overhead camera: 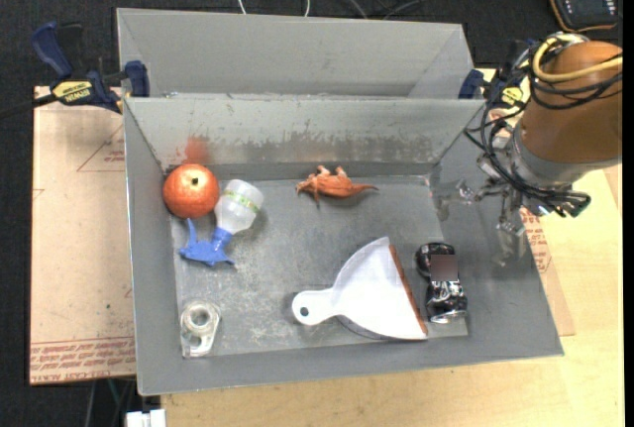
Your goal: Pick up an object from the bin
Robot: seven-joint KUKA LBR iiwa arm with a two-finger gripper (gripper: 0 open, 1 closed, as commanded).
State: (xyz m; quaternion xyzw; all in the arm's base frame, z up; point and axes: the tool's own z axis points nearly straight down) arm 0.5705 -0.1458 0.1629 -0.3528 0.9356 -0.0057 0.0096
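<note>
My gripper [508,220] hangs at the bin's right side, above the sloping right wall, with nothing visibly between its tips. Nearest to it, down and to the left, lies a small black and silver object [442,282] on the bin floor near the right wall. Right beside that, a white dustpan [369,302] with a brown edge lies flat, its handle pointing left. An orange toy lizard [335,184] rests near the back wall, well left of the gripper.
At the left a red apple [191,191] sits next to a clear bulb-shaped container [239,205] and a blue toy [206,249]. A small clear jar [199,324] lies in the front left corner. The arm's orange cover stands at the right, outside the bin.
</note>
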